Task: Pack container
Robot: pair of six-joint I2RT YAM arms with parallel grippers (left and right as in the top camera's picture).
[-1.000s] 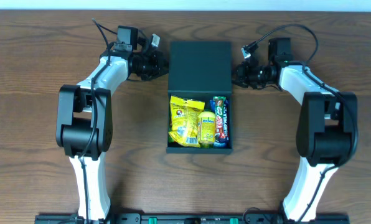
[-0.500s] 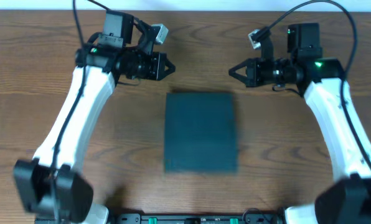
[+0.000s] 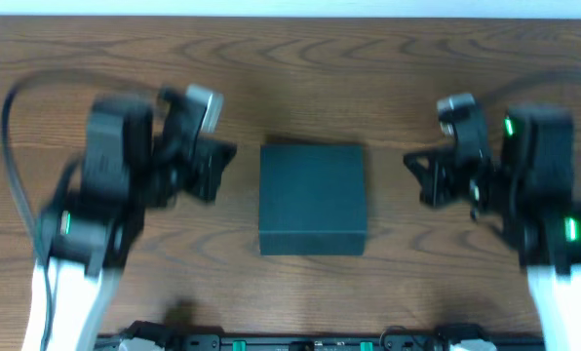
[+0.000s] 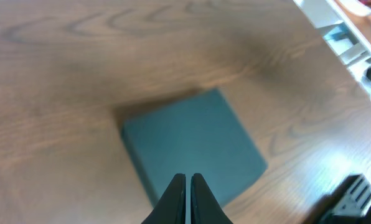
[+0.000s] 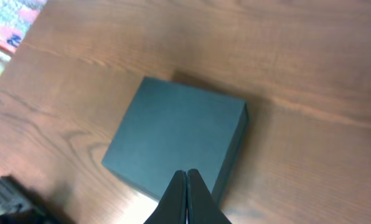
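Left gripper (image 4: 188, 178): fingers pressed together, nothing pinched, hanging above table on left side of container (image 3: 312, 198). Right gripper (image 5: 187, 174): same deal, tips squeezed tight, empty, on opposite side. Container flat on tabletop (image 3: 388, 58), roughly halfway between left and right edges, lid down, touching neither gripper.

Your lid is down, both arms drawn back.
The container (image 3: 313, 195), open a second ago, is now closed flat; left gripper (image 4: 187, 180) and right gripper (image 5: 187, 175) have stayed pinched together and risen away from it.
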